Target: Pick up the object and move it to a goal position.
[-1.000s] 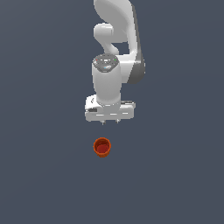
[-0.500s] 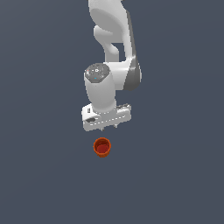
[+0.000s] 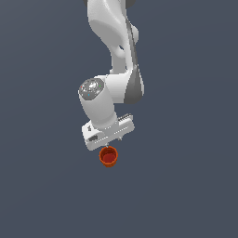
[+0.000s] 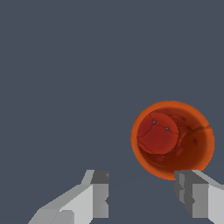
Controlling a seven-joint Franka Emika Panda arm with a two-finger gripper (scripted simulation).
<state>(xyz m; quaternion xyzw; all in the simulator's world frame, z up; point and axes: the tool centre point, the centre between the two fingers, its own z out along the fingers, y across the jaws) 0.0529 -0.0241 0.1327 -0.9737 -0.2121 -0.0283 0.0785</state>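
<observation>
The cup (image 4: 173,140) looks light, rigid and slick, so I'd pinch its rim wall with my gripper (image 4: 142,192), fingers now spread wide.

obstacles: only cup (image 3: 109,157) | pincer (image 4: 142,192) gap open | grey floor (image 3: 186,186) bare around cup

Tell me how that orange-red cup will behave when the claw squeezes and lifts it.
The cup looks rigid, so it probably won't crumple. Its round wall may slip or twist between the flat fingers. Standing upright and open, it could tip if the open claw catches its rim off-centre.
</observation>
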